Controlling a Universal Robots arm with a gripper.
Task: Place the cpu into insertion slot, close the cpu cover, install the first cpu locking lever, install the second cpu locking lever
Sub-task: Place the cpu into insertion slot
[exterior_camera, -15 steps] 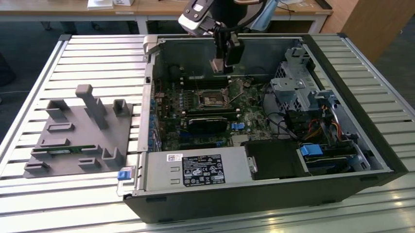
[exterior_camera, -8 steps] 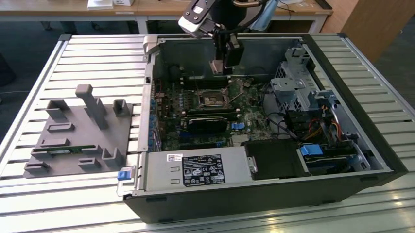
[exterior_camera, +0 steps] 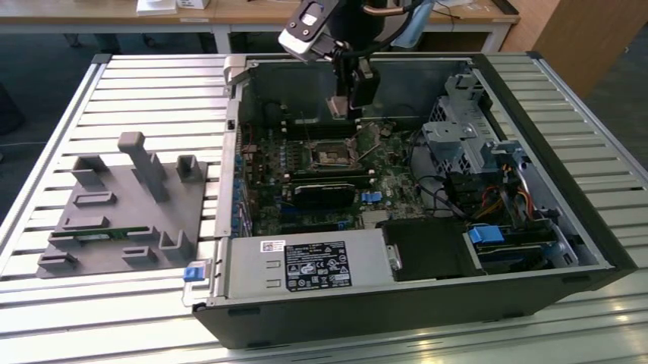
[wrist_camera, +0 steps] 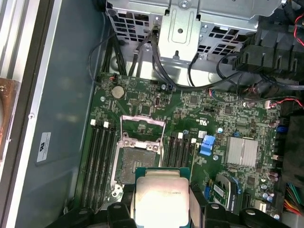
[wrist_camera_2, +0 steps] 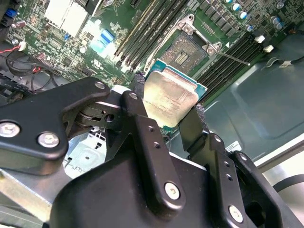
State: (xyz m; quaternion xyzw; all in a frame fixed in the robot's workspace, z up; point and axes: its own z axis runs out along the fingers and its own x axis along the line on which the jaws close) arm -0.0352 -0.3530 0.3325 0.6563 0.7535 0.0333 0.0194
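Inside the open computer case (exterior_camera: 405,318), my gripper (exterior_camera: 350,106) hangs over the motherboard's far side. It is shut on the cpu (wrist_camera_2: 171,97), a flat square chip with a silvery-tan face and a green edge, which the black fingers (wrist_camera_2: 142,123) clamp on two opposite sides. The cpu (wrist_camera: 159,199) is held in the air, short of the insertion slot (wrist_camera: 135,164) and not over it. That insertion slot (wrist_camera_2: 187,52) lies bare, its dull contact field showing. The cpu cover (wrist_camera: 142,142) is swung open off the slot. A thin locking lever (wrist_camera_2: 232,58) sticks out beside it.
Long black memory slots (wrist_camera: 97,161) flank the socket on both sides. A metal drive cage (exterior_camera: 456,136) with cables fills the case at the exterior view's right, and the power supply (exterior_camera: 303,265) sits at the front. A grey parts fixture (exterior_camera: 121,205) lies on the slatted table at the left.
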